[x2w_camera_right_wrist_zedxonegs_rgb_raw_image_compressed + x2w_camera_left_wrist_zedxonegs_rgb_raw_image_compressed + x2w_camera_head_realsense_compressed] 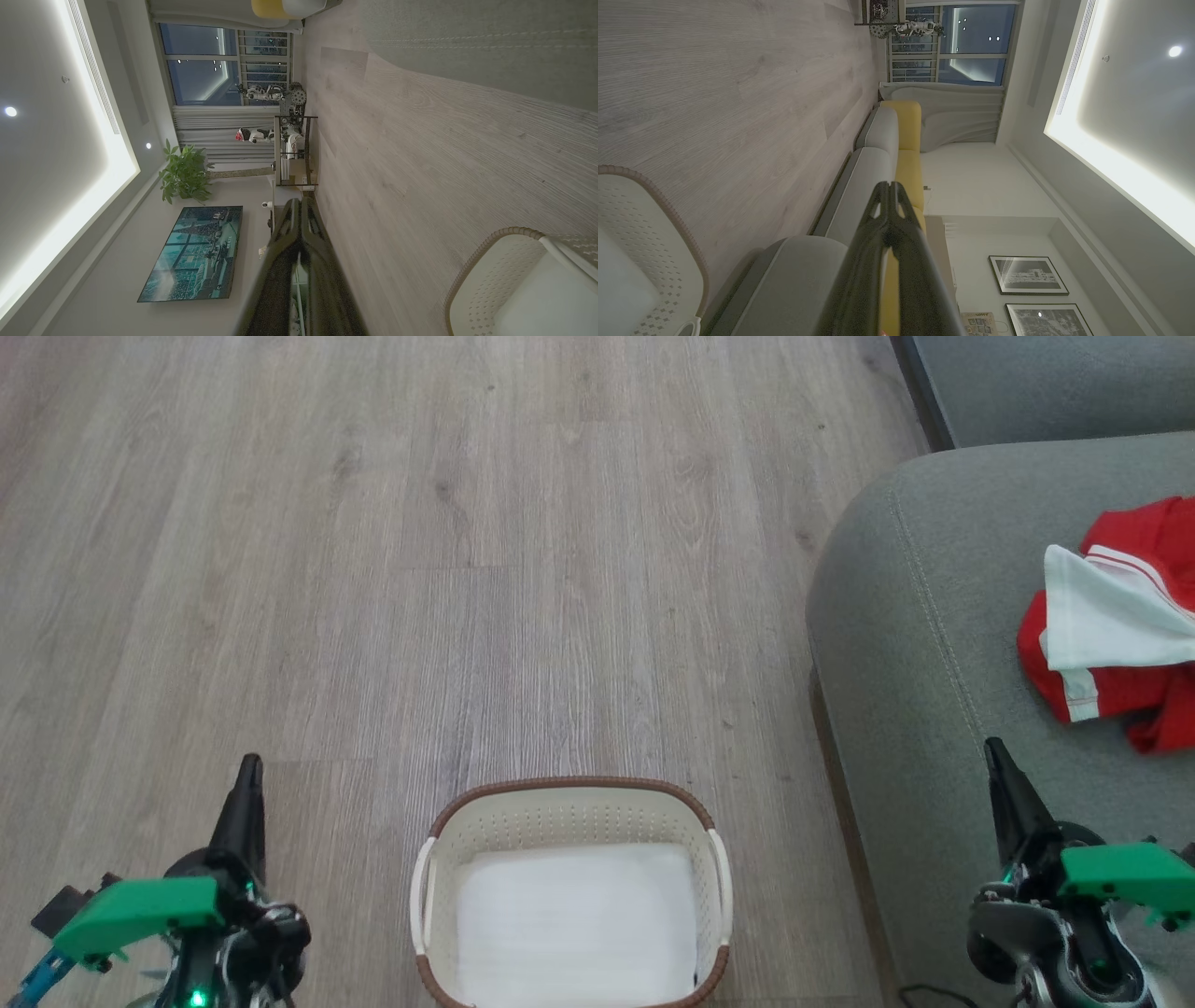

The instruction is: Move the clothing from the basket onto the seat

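- Clothing (1117, 627): soft red sports garments with white bands and a white piece on top, bunched on the large grey-green upholstered fabric seat (915, 644). It sits at the right edge of the head view, partly cut off by the frame.
- Small oval cream perforated plastic basket (569, 783) with a brown rim sits on the pale wood-plank floor (467, 569), bottom centre. Inside is a flat white rectangular sheet (574, 924), with no garment seen on it.
- Left claw (249, 773), lower left: long dark fingers pressed together, holding nothing, over the floor and apart from the basket.
- Right claw (995, 754), lower right: fingers together, empty, over the seat's near part, below the clothing and apart from it.
- Key relation: the clothing lies up and right of the right claw in the head view. The right arm is much nearer; the left is well apart, across the basket. The heap's long axis runs roughly top to bottom of the frame.
- Judgement: the transfer looks finished, with nothing left in the basket to pick.
- View differences: the head view gives the clothing. The left wrist view adds the seat's rounded corner beside its fingers and the basket wall at lower left. The right wrist view adds the stitched seam at upper right and the basket rim at lower right.
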Robot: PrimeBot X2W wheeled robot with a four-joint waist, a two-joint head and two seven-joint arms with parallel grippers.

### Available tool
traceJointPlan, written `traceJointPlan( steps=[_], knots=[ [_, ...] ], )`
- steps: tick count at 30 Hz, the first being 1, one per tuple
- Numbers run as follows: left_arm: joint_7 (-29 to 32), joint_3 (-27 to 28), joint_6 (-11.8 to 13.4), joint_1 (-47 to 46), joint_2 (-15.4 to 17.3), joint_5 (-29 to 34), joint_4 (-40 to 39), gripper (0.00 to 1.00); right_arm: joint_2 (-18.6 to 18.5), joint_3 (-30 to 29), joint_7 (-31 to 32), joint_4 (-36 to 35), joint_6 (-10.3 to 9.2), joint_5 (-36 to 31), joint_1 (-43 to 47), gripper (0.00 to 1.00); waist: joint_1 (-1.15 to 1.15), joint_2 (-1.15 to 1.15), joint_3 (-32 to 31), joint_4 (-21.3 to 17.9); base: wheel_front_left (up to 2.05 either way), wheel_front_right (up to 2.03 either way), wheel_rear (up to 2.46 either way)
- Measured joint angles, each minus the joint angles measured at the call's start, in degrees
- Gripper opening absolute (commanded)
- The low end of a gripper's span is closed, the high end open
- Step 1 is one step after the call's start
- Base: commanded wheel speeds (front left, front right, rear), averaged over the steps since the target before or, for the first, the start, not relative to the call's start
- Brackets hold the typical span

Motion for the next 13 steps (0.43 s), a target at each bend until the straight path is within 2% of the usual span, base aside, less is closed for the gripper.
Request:
traceJointPlan(
  steps=[13],
  knots=[
    [0.00, 0.00, 0.00, 0.00, 0.00, 0.00, 0.00, 0.00, 0.01, -0.03, 0.00, 0.00, 0.00, 0.00, 0.00, 0.00, 0.00, 0.00, 0.00, 0.00, 0.00, 0.00, 0.00]
  ],
)
